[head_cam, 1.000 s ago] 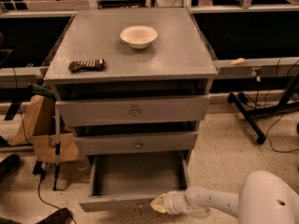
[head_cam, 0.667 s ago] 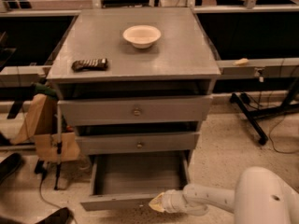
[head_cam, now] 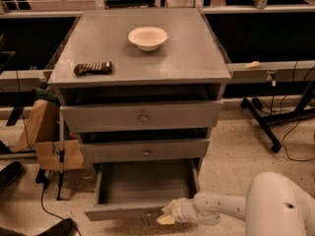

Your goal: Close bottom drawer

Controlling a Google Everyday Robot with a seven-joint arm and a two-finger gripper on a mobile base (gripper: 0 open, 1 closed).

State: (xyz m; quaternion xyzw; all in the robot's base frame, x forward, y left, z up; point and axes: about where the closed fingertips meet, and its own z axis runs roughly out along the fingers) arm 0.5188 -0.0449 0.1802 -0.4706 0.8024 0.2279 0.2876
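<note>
Your main risk is a crooked push. The bottom drawer stands pulled well out from the table, below the middle drawer, and the pincer meets its front well right of centre, with the arm coming in low from the right. Press hard from there and the drawer may twist on its runners and jam partway. The front is also slim, so if you drift up or down the pincer could slide over the top edge into the drawer, or slip beneath it and scrape the floor. A quick shove could slam the drawer and rattle the bowl on the table, so a slow, straight push looks the safer choice.

The pincer sits low, right at the drawer's front face and apparently touching it. It seems to grip nothing. It is wide open.
</note>
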